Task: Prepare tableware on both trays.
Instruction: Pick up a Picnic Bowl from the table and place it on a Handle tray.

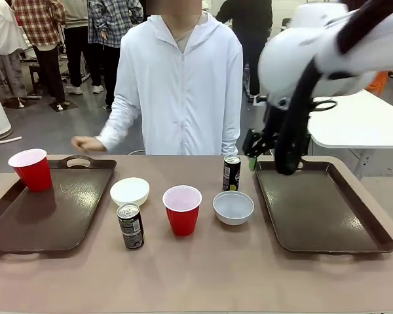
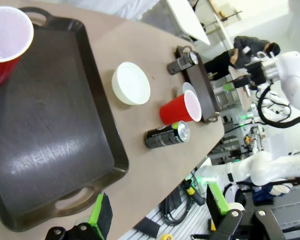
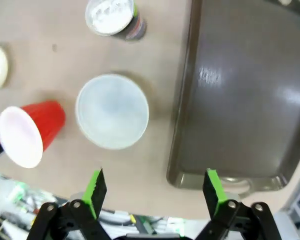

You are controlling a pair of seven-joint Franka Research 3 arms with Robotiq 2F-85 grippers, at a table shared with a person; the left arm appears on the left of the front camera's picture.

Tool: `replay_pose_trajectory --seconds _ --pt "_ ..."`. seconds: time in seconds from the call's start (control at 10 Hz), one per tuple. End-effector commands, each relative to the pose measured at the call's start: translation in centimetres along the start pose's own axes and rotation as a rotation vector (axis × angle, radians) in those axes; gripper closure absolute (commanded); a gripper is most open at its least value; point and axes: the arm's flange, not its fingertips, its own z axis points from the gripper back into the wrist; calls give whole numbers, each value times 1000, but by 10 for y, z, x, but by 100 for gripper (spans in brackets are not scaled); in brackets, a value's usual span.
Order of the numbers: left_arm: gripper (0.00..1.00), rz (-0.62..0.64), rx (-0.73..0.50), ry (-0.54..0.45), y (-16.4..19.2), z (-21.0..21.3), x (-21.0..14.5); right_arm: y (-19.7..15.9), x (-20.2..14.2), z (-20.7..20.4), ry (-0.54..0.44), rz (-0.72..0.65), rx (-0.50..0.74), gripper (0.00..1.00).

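One cup trayed, five pieces left.
Red cup point(image 1: 31, 170) on left tray point(image 1: 46, 216), 11 o'clock corner; right tray point(image 1: 321, 209) bare. Second cup point(image 1: 182, 209), two cans point(image 1: 130, 226), white bowl point(image 1: 130, 191), grey bowl point(image 1: 233, 207) wait between. Left gripper point(image 2: 157, 202), right gripper point(image 3: 152, 187): jaws wide, empty.

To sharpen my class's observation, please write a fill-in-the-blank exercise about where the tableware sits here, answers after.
1. Between the left tray and the right tray, the bowl nearer the left one is coloured ____.
2. One red cup stands on the ____ tray.
3. The other red cup stands on the table between a can and the pale grey ____.
4. The left gripper and the right gripper both have jaws standing ____.
Missing words: white; left; bowl; open.
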Motion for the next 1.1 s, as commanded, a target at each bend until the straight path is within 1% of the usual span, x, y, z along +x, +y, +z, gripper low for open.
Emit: replay_pose_trajectory --seconds 0.0,0.2,0.3,0.7,0.8,0.9,1.0 --pt "0 -2 -9 -8 0 2 -1 6 32 0 26 -48 -60 0" --pt "0 -2 -9 -8 0 2 -1 7 29 -27 79 41 17 0" --pt "0 -2 -9 -8 0 2 -1 6 28 -18 27 -14 -35 0" --pt "0 -2 -9 -8 0 2 -1 6 32 -21 37 0 -21 0" --pt "0 -2 -9 -8 0 2 -1 8 19 -37 -14 -53 -19 0" --pt "0 -2 -9 -8 0 2 -1 11 12 -54 -43 -85 -31 0" --pt "0 -2 -9 -8 0 2 -1 12 12 -71 -49 -111 -56 0"
